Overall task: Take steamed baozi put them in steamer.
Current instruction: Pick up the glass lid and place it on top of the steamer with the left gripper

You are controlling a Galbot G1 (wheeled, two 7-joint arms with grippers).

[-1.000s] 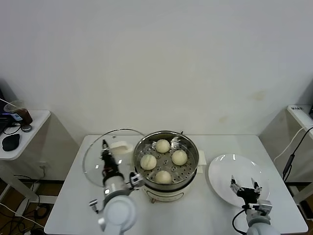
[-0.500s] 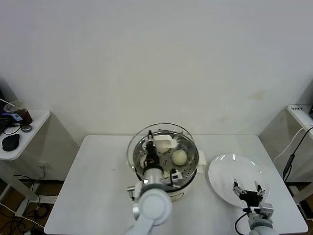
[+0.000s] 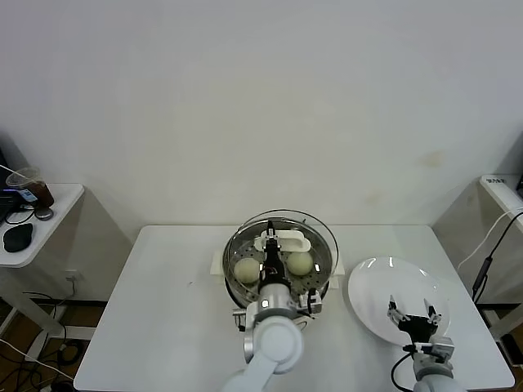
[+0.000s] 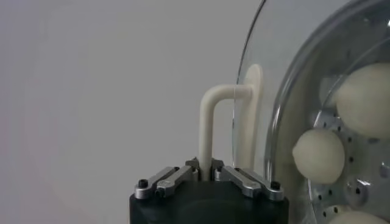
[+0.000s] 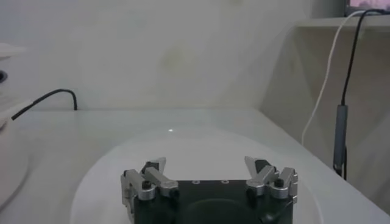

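The steamer [image 3: 317,276] stands mid-table with its steel basket showing under a round glass lid [image 3: 325,232]. My left gripper [image 3: 270,247] is shut on the lid's white handle [image 3: 285,242] and holds the lid over the basket. Two baozi [image 3: 247,270] [image 3: 300,263] show through the glass; any others are hidden behind the gripper. In the left wrist view the gripper [image 4: 205,173] clamps the handle [image 4: 209,119], with the lid [image 4: 274,79] and baozi [image 4: 318,155] beside it. My right gripper [image 3: 413,312] [image 5: 210,176] is open and empty over the white plate [image 3: 384,282].
The white plate [image 5: 201,149] lies at the table's right. The white table [image 3: 163,327] extends left of the steamer. A side table [image 3: 37,224] with small items stands far left. A cable [image 5: 340,91] hangs by the shelf at the right.
My left gripper has carried the glass lid from the table's left side rightward to over the steamer, covering the baozi. The right gripper has stayed over the plate.
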